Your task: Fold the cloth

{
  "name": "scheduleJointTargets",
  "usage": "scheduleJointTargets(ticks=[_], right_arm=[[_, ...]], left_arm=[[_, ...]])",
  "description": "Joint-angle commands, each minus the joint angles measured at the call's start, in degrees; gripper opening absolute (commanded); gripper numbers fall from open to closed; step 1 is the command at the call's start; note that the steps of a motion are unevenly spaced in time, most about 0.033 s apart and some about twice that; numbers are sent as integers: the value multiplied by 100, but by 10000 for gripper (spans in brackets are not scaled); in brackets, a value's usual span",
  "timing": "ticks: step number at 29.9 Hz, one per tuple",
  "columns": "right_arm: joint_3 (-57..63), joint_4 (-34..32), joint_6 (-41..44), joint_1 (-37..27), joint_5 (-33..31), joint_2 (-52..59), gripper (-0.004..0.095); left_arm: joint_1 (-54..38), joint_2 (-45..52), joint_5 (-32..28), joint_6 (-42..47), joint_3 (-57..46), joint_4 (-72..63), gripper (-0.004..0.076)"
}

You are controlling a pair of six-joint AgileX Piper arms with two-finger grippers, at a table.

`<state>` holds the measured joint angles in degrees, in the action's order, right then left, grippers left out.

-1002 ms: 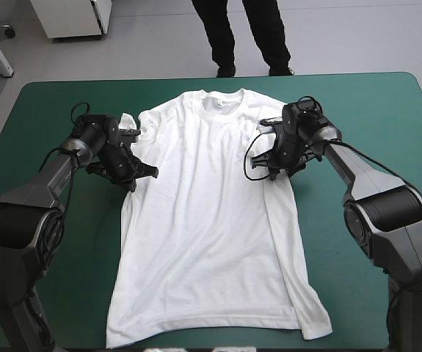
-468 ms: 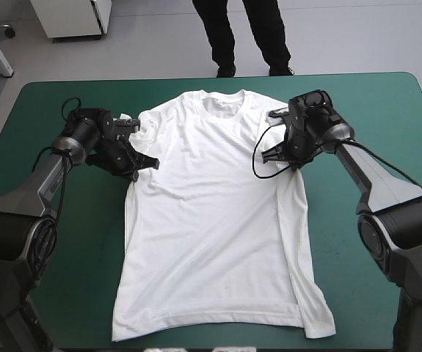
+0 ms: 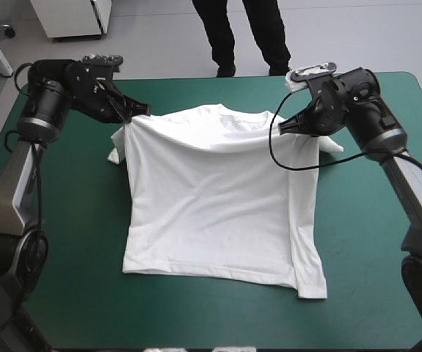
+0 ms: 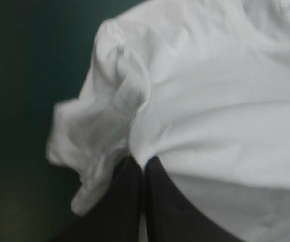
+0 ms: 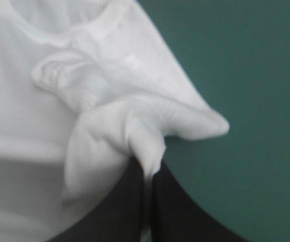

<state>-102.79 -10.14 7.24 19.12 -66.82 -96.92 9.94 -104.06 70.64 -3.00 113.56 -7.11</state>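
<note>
over the teal-green cover, the t-shirt is pinched at each side, below the sleeves, by the raised left gripper and right gripper.

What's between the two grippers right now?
Only the T-shirt: it stretches from the left gripper to the right gripper, both jaws shut on it, seen in the high view.
</note>
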Motion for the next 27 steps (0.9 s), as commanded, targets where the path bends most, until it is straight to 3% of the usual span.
scheduleJointTargets(ticks=[1,9,19,27], right_arm=[[-284,-272,67,-37,455,627,-17],[-1508,-295,67,-37,514,815,-17],[-2343,-295,54,-37,563,826,-17],[-2319,-625,45,-37,1574,538,-18]], left_arm=[[20,519,-155,-5,654,-106,-9],[20,1044,-472,-5,1207,-106,-9],[20,1672,-1545,-181,1256,-106,-9],[20,1435,-2311,-181,1204,-81,-9]])
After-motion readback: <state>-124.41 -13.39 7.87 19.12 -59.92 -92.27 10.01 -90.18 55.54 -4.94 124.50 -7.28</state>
